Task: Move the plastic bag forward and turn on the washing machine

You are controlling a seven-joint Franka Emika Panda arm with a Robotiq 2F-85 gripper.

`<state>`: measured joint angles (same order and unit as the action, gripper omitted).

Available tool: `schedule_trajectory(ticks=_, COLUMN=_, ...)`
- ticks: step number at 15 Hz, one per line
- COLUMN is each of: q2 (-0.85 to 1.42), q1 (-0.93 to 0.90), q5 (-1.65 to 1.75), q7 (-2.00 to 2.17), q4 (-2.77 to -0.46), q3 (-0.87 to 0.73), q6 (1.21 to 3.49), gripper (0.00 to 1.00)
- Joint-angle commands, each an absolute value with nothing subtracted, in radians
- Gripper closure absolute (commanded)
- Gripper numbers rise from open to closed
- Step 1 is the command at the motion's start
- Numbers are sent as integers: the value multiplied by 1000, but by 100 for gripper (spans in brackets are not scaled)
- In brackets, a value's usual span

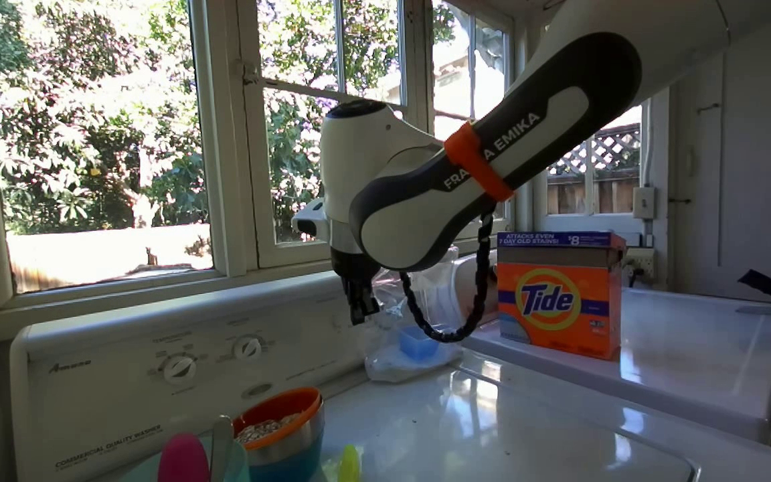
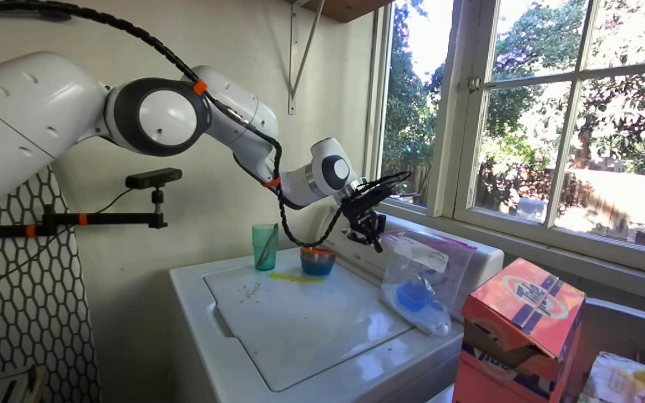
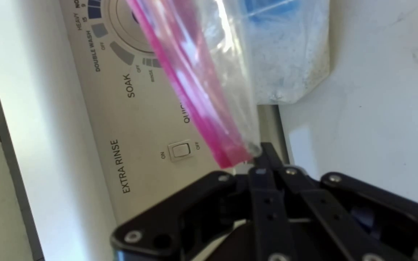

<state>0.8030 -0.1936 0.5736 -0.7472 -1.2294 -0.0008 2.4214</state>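
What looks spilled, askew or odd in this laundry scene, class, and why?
Pale crumbs lie scattered on the washing machine's lid, near the green tumbler, outside any container, so they look spilled. The Tide box looks partly open: bare cardboard shows beneath its raised top.

Straight ahead of my tool (image 3: 270, 154) the plastic bag (image 2: 424, 280) bars the way: its pink edge ends by the tips, touching or not I can't tell, and hides part of the dial (image 3: 123, 23). The switch (image 3: 181, 149) lies uncovered, just beside that edge. Past the bag stands the Tide box (image 2: 524, 316), and behind the bag rises the control panel (image 3: 147, 163). Over the washing machine's lid I have wide room across the middle, between the bag and the bowl (image 2: 317, 263), cup (image 2: 260, 252) and flat yellow-green strip (image 2: 295, 278). My own cable (image 1: 451, 337) loops down over the washing machine, about as low as my tool.
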Motion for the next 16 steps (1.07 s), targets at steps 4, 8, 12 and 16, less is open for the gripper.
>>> schedule_trajectory(ticks=4, q2=804, q1=-195, q5=572, q7=-748, q4=-1225, q3=0, q6=2417, gripper=99)
schedule_trajectory(ticks=8, q2=814, q1=-192, q5=571, q7=-756, q4=-1213, q3=3, q6=2422, gripper=100)
schedule_trajectory(ticks=12, q2=844, q1=-196, q5=571, q7=-757, q4=-1164, q3=-4, q6=2399, gripper=100)
schedule_trajectory(ticks=16, q2=880, q1=-190, q5=565, q7=-763, q4=-1106, q3=-12, q6=2374, gripper=100)
